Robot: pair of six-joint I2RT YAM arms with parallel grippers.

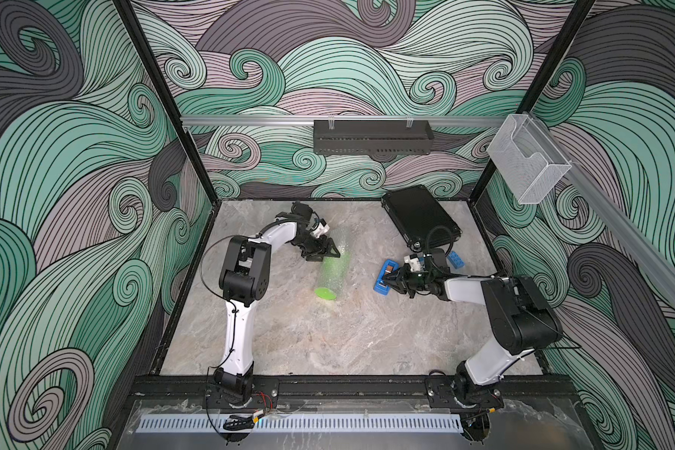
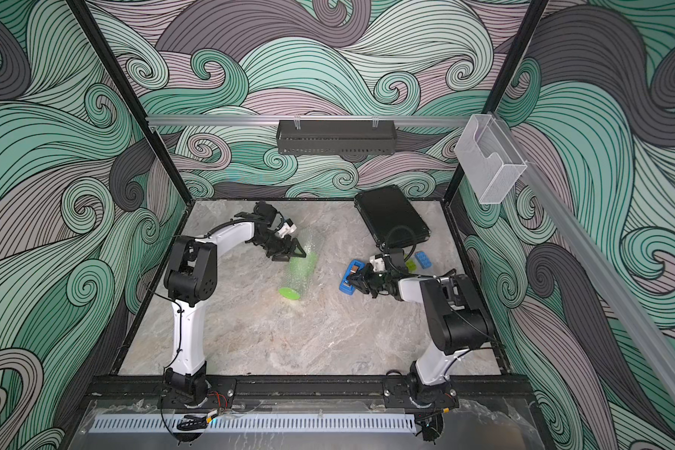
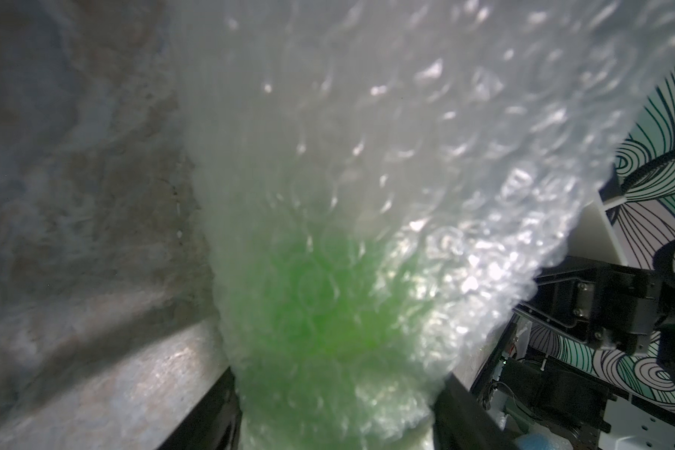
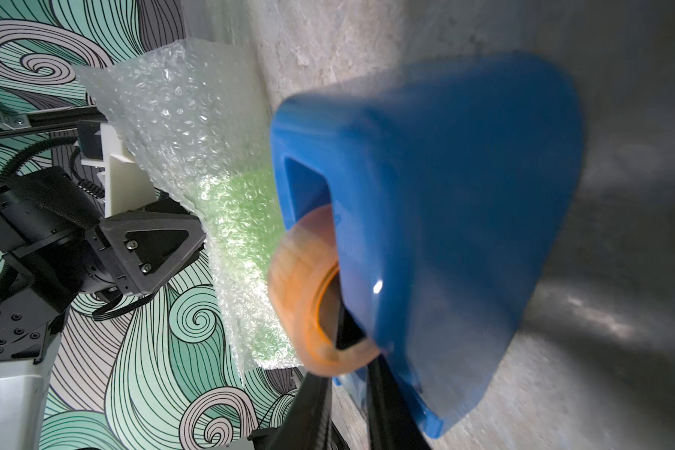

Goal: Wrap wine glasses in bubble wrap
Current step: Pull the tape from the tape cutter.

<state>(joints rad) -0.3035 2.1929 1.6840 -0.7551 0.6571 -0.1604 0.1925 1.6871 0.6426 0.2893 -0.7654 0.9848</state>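
Goblet (image 1: 325, 293) lies on its side mid-table (image 1: 328, 335), rolled in the bubble wrap (image 1: 334, 272), with its foot showing bright at the near end. My left gripper (image 1: 328, 254) is clamped across the wrapped cup end, pinning the roll. Right gripper (image 1: 388, 277) is at the blue tape dispenser (image 1: 380, 289), fingers nearly together by the tape roll (image 4: 301, 296); can't tell if it has the tape end. Looks like the taping step. Next move needs a strip pulled free and laid over the seam, left hold firm so the wrap doesn't spring open

Bubble wrap (image 3: 367, 117) clouding a green goblet (image 3: 320, 311) fills the gap between the gripper's (image 3: 336, 417) black fingers (image 3: 460, 420).
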